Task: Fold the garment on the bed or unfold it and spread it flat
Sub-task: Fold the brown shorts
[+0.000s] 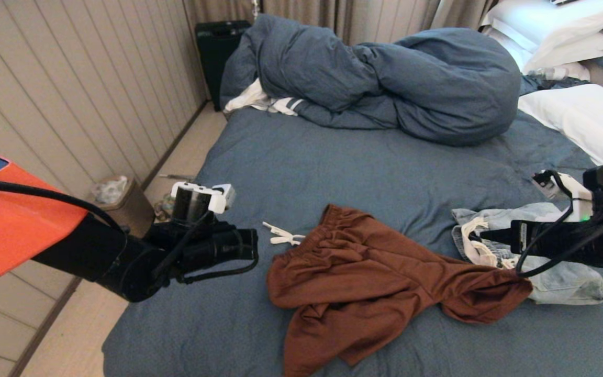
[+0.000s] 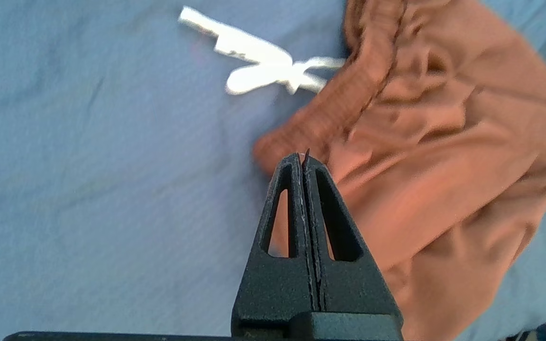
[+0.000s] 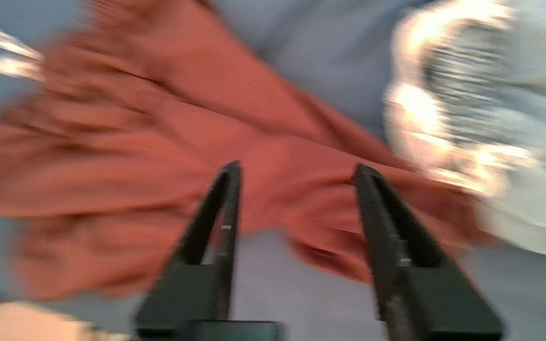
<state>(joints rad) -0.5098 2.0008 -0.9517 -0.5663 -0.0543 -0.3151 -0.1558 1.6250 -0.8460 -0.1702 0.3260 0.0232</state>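
I've got the brown shorts (image 1: 375, 283) lying crumpled on the bed (image 1: 333, 173), on the sheet's near half, waistband toward the duvet (image 1: 385, 78). One leg trails off to the robot's right and its end lies against a pale denim garment (image 1: 558, 277) that sits just beside the shorts on that side. The white drawstring (image 1: 283, 235) pokes out from the waistband on the left side, flat on the sheet.

Left gripper (image 2: 304, 158): fingers pressed together, clenched on nothing. In the left wrist view its tip hovers at the waistband's left corner; I can't tell if it touches the cloth. In the head view the left arm (image 1: 176, 251) sits just left of the shorts, over the bed's edge.

Right gripper (image 3: 296, 173): released, fingers standing apart with a clear gap, no fabric between them. The right wrist view is motion-blurred, but it shows the gripper above the shorts' right leg, with the denim garment next to it. In the head view the right arm (image 1: 568, 235) comes in over the denim garment, right of the shorts.

The duvet is bunched at the far side of the bed beyond the shorts, white pillows (image 1: 579, 115) to the far right of them. A small bin (image 1: 118, 201) stands on the floor left of the bed.
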